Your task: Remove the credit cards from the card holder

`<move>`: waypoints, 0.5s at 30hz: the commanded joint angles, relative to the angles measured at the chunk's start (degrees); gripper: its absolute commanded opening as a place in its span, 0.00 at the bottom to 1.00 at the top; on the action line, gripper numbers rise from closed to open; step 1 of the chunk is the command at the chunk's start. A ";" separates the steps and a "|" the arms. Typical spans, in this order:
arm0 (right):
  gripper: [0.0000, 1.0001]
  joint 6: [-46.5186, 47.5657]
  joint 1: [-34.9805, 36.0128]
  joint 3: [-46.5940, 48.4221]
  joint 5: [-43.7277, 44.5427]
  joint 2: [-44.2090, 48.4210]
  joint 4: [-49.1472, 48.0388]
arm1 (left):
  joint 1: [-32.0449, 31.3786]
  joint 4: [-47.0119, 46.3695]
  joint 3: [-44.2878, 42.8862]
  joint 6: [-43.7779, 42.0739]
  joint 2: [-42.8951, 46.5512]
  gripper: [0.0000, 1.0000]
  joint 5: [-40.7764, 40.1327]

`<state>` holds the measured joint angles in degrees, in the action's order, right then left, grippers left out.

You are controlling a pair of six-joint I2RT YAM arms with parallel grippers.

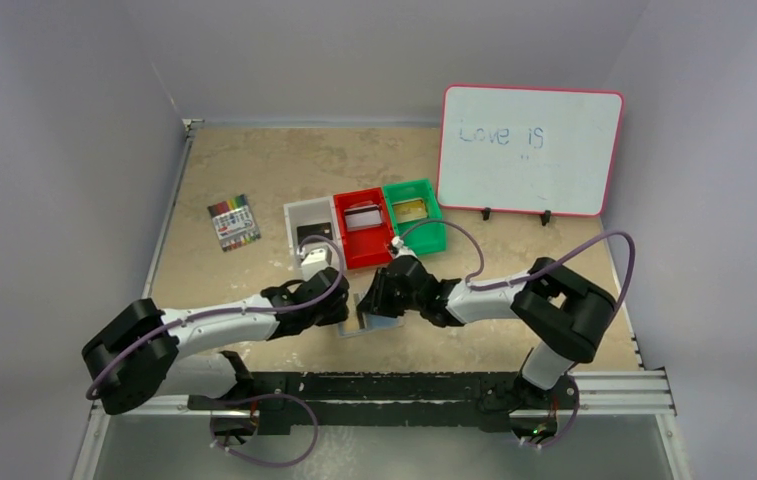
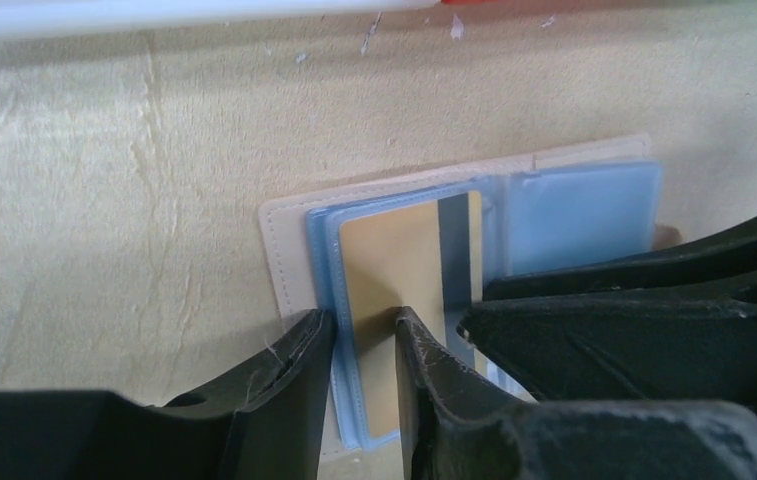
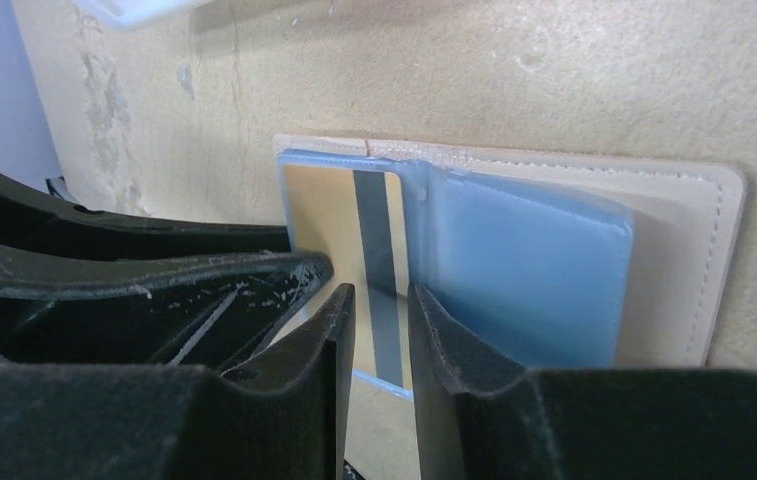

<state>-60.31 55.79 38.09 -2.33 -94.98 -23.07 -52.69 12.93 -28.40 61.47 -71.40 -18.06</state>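
Observation:
The card holder (image 1: 372, 325) lies open and flat on the table between my two grippers, beige outside (image 2: 284, 260) with pale blue sleeves (image 3: 524, 260). A gold credit card with a dark stripe (image 2: 394, 260) (image 3: 324, 215) sits in its left sleeve. My left gripper (image 1: 342, 305) (image 2: 362, 318) is low over that sleeve's near edge, its jaws a narrow gap apart with the blue edge and some gold card showing between them. My right gripper (image 1: 374, 298) (image 3: 382, 292) is right beside it, narrowly open over the card's stripe. Neither holds anything that I can see.
Behind the holder stand a white bin (image 1: 304, 212), a red bin (image 1: 362, 245) holding a grey card and a green bin (image 1: 424, 235) with something tan inside. A marker pack (image 1: 233, 222) lies at the left. A whiteboard (image 1: 529, 150) stands at the back right.

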 commanded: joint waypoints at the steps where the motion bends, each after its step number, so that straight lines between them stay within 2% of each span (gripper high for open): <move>1: 0.29 -2.80 0.04 -2.78 -0.59 1.60 -2.51 | -0.75 2.97 0.01 -3.26 -3.91 0.27 -3.09; 5: 0.30 -3.23 -0.15 -3.21 -0.17 1.80 -2.05 | -1.86 3.42 -1.16 -4.43 -3.94 0.16 -3.90; 15: 0.36 -7.26 -0.24 -4.88 6.11 6.76 3.01 | -3.55 3.39 -2.70 -5.44 -6.92 0.04 -4.83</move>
<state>-64.27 55.44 35.35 -0.80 -92.18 -23.68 -55.20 12.58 -31.75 57.63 -75.48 -23.55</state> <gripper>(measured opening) 0.353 0.062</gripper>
